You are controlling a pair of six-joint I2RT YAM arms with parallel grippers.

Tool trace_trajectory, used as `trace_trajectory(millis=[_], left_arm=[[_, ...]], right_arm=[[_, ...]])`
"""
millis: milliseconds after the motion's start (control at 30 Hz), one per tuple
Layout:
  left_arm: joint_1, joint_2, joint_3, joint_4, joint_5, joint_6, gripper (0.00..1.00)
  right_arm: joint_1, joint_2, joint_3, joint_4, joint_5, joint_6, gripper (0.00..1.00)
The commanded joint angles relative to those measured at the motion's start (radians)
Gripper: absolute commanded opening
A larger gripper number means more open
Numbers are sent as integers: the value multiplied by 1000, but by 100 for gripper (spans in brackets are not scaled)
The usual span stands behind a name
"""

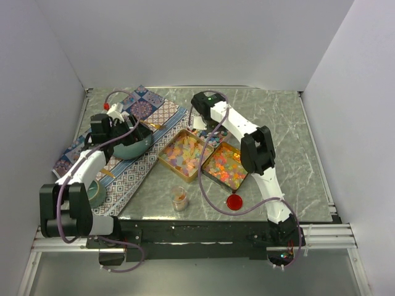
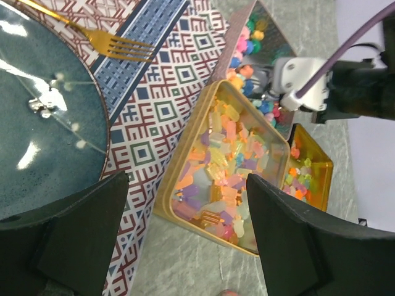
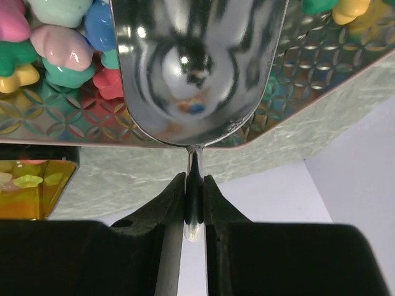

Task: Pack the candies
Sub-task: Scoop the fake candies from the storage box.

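A grey-green marbled table [image 1: 290, 154] sits boxed in by plain white panels, a back wall [image 1: 197, 37], a left wall [image 1: 31, 61] and a right wall [image 1: 364, 61], under even, soft light, with a silver metal rail [image 1: 327, 235] along its near edge.

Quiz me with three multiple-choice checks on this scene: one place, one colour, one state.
1. Where is the red disc?
A. on the plate
B. on the table, nearer the arm bases than the tins
C. in the cup

2. What colour is the fork?
A. silver
B. gold
C. black

3. How is the right claw?
A. open and empty
B. shut on a candy
C. shut on the scoop

Answers:
1. B: it lies on bare marble just before the right-hand tin.
2. B: it shines gold on the cloth.
3. C: both fingers pinch the scoop's thin handle.
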Motion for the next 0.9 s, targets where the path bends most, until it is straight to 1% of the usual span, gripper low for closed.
trace_trajectory(millis=[0,167,233,333,433,467,500,567,700,867], left_arm=[[3,34,56,-1,10,35,83],[3,74,79,-9,10,48,83],[3,83,85,-14,4,55,82],[3,97,96,-28,-7,78,82],[1,107,105,-37,-16,92,82],[3,113,106,-37,-16,94,82],[3,117,108,-37,-16,94,82],[3,130,116,-41,-13,94,82],[3,155,145,-74,-10,117,82],[3,196,191,-101,-4,135,82]], right_arm=[[-4,60,110,-22,-81,-97,0],[-3,46,81,121,-100,-204,0],[0,50,87,135,-118,-248,0],[0,54,88,121,-194,-288,0],[-6,23,5,161,-245,-299,0],[-12,18,-9,158,-274,-302,0],[-25,15,-20,165,-338,-305,0],[-33,9,-69,200,-351,-302,0],[-67,15,-84,243,-435,-282,0],[-108,14,-101,270,-488,-256,0]])
